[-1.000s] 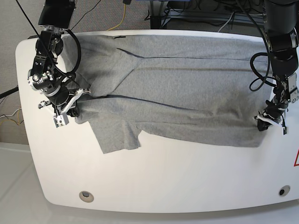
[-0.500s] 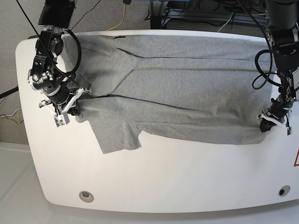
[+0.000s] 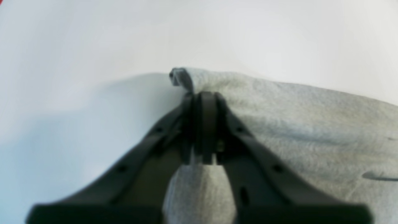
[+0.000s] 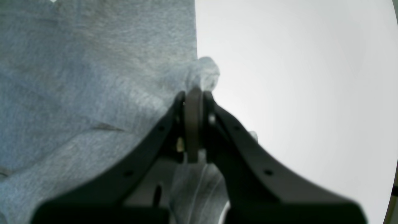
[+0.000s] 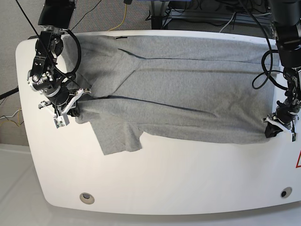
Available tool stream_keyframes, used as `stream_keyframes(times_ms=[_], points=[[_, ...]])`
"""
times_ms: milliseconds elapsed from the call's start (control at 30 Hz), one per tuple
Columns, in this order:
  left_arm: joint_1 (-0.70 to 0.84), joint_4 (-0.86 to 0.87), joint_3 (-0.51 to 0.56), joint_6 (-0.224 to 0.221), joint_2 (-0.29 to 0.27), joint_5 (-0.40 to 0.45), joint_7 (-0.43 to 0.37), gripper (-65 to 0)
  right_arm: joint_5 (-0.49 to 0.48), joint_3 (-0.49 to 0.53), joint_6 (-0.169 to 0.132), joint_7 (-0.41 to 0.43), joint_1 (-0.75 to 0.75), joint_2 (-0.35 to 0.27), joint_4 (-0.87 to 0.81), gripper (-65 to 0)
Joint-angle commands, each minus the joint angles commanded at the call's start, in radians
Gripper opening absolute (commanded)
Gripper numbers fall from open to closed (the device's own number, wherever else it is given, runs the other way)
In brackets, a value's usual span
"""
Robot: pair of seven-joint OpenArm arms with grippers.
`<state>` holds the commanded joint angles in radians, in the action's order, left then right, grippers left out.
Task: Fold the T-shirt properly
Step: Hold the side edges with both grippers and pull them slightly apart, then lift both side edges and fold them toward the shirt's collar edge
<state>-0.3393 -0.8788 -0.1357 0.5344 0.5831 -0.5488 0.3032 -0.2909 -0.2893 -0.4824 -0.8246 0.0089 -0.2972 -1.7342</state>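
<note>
The heather-grey T-shirt lies spread across the white table, plain side up, with one sleeve sticking out toward the front. At its right corner my left gripper is shut on the hem. The left wrist view shows the left gripper pinching a bunched bit of cloth. On the shirt's left edge my right gripper is shut on the fabric. In the right wrist view, the right gripper clamps a small fold with its jaws closed.
The table's front edge curves round, with two round grommets near it. Cables and a metal frame lie on the carpet behind. A red warning mark sits at the table's right edge.
My left gripper has pulled the shirt's right corner farther right and slightly forward, stretching the lower hem straighter. My right gripper has stayed in place.
</note>
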Motion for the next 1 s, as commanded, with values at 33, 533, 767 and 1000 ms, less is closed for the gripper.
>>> stream_keyframes(times_ms=[33, 533, 767, 1000], points=[[0.006, -0.012, -0.002, 0.000, 0.005, -0.005, 0.012, -59.4, -0.002, 0.000, -0.001, 0.000, -0.002, 0.000, -0.003, -65.0], [0.077, -0.034, -0.123, 0.164, 0.024, -0.107, 0.077, -65.0, -0.034, -0.050, -0.019, 0.005, -0.086, -0.004, -0.049, -65.0], [0.142, -0.095, -0.145, 0.164, 0.025, -0.081, 0.091, -65.0, -0.041, -0.087, -0.013, 0.012, -0.102, -0.004, -0.052, -65.0], [0.212, -0.173, -0.157, 0.162, 0.020, -0.062, 0.094, -65.0, -0.046, -0.104, -0.014, 0.012, -0.124, -0.005, -0.051, -65.0]])
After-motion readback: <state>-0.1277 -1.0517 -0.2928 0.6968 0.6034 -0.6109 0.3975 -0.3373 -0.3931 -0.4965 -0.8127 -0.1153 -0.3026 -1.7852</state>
